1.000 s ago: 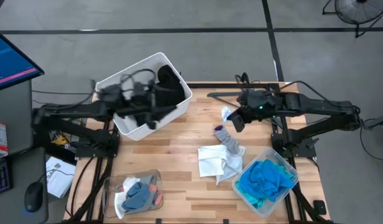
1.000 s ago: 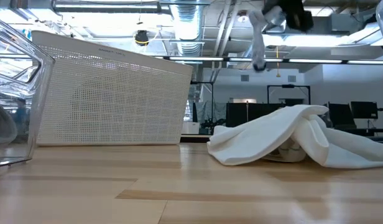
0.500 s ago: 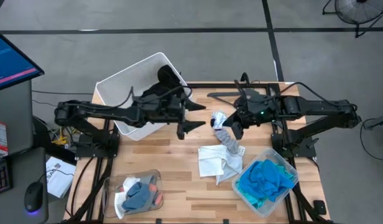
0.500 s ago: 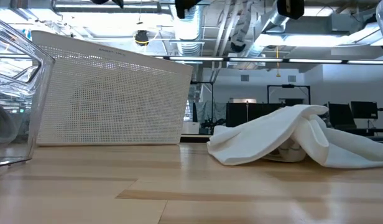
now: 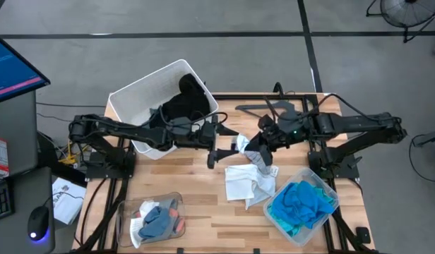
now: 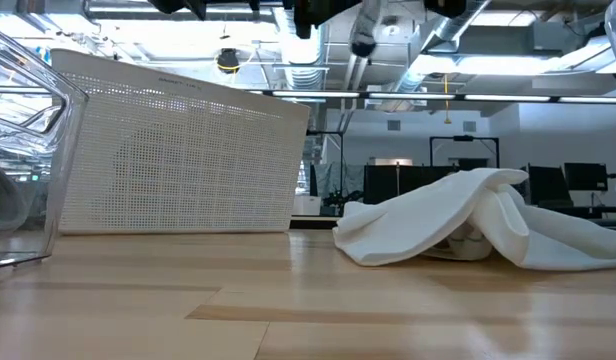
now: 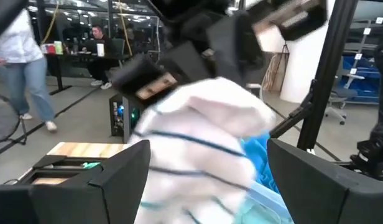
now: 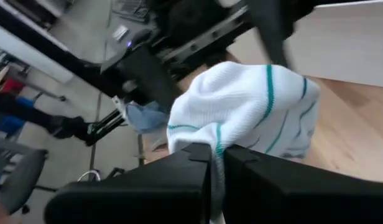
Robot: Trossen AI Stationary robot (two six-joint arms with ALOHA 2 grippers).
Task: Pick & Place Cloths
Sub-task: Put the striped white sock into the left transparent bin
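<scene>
My right gripper (image 5: pixel 251 146) is shut on a white cloth with teal stripes (image 5: pixel 240 143), held in the air over the middle of the table. A grey cloth lies on the white cloth (image 5: pixel 247 185) on the table. My left gripper (image 5: pixel 222 144) is open. Its two fingers stand on either side of the striped cloth's free end (image 7: pixel 207 124); I cannot tell whether they touch it. A black cloth (image 5: pixel 191 99) lies in the white bin (image 5: pixel 136 95). My right gripper pinches a bunched fold of the striped cloth (image 8: pixel 216 134) between its two fingers. The fingers come from the table's right side, roughly level. The cloth bulges out past the fingertips toward my left gripper and is clear of the table.
A clear tub with turquoise cloth (image 5: pixel 301 204) stands at the near right. A clear tub with grey and orange cloths (image 5: pixel 155 219) stands at the near left. A black hanger (image 5: pixel 263 109) lies at the far edge. People show in the room beyond the table.
My left gripper has come out from over the white bin toward the table's right and now stands open at the striped cloth. My right gripper has carried the cloth toward the table's left, toward my left gripper, still lifted clear.
</scene>
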